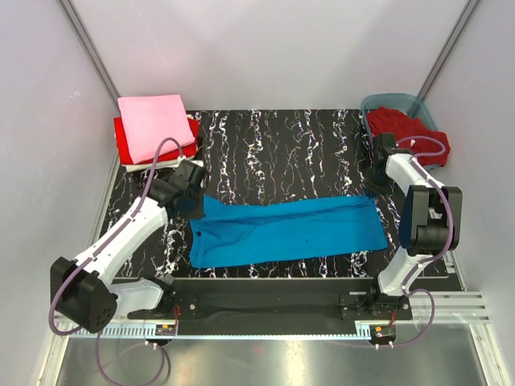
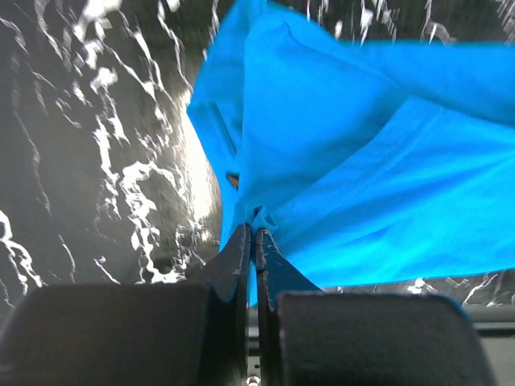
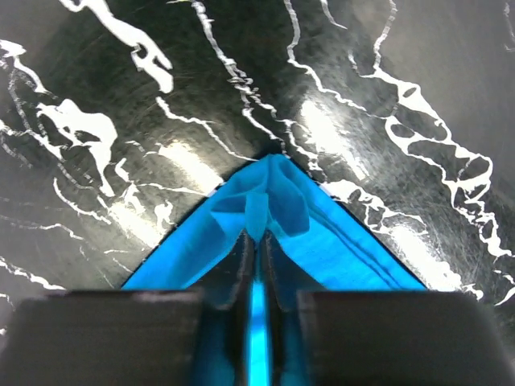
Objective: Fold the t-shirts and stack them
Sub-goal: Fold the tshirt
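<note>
A turquoise blue t-shirt lies stretched across the middle of the black marbled mat. My left gripper is shut on its far left corner; in the left wrist view the cloth bunches between the closed fingertips. My right gripper is shut on the far right corner; in the right wrist view a pinch of blue cloth rises from the closed tips. A pale pink t-shirt tops a folded stack over a bright red one at the back left. Dark red shirts lie in the tub.
The grey-blue plastic tub stands at the back right corner, red cloth hanging over its near rim. White walls enclose the table on the sides and back. The mat runs between stack and tub. A metal rail lies along the near edge.
</note>
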`<control>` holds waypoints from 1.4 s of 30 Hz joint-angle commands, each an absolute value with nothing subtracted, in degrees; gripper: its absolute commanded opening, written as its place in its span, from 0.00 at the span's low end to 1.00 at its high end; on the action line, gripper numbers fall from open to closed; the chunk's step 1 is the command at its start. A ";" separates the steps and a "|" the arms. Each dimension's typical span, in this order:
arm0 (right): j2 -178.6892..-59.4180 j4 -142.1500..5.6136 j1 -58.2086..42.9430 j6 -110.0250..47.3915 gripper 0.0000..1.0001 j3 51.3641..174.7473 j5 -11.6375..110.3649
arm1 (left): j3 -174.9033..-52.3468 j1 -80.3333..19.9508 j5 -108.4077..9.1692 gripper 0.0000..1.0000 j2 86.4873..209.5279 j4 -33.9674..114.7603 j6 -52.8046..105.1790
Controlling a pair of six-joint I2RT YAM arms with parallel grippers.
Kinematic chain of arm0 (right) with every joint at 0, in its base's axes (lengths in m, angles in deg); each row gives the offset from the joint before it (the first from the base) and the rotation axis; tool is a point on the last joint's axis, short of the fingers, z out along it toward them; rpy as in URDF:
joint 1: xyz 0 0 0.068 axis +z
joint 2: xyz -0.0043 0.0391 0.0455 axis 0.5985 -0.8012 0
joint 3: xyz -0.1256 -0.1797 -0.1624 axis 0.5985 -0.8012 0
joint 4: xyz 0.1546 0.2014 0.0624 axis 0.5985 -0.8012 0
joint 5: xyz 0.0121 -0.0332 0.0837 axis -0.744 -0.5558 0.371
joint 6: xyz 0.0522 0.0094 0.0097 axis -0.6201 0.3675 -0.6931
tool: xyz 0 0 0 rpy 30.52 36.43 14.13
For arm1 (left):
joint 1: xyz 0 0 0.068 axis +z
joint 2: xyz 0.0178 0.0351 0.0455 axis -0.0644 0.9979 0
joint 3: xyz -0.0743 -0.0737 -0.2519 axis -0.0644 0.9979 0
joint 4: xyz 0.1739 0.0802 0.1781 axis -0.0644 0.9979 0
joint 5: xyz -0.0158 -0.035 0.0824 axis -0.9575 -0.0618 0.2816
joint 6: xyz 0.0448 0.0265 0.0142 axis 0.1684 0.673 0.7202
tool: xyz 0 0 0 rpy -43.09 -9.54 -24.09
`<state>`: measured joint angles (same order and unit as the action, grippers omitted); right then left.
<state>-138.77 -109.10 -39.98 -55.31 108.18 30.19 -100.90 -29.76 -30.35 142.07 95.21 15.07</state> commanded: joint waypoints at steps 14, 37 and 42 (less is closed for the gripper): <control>-120.87 -99.85 -44.06 -55.45 0.93 96.67 39.92 | -94.02 -34.89 -26.77 0.59 137.11 93.05 3.93; -130.79 -96.59 -32.73 -55.00 0.34 85.16 54.20 | -110.42 -34.19 -31.87 0.43 180.24 78.52 6.91; -120.70 -97.64 -23.33 -60.70 0.34 78.39 55.34 | -147.29 -34.10 -32.39 0.41 203.92 92.01 8.67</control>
